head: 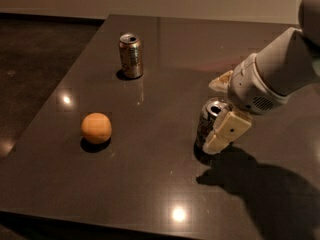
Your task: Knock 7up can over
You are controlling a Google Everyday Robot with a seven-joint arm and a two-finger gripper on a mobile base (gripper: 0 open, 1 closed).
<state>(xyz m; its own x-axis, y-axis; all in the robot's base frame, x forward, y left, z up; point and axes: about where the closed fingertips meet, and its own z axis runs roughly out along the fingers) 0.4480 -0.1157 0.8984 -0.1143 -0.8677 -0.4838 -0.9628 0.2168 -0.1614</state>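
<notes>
The 7up can (208,125), silver-white with green lettering and a silver top, stands on the dark table (165,184) right of centre, upright. My gripper (223,106) comes in from the right at the can's upper right side. Its near cream finger (228,130) lies against the can's front right. The far finger (220,82) sits behind the can, apart from it. The fingers are spread open, and nothing is held.
A gold-brown can (131,55) stands upright at the back left. An orange (96,128) lies at the left middle. The table's left edge (55,86) drops to a dark floor. My white arm (285,74) covers the right side.
</notes>
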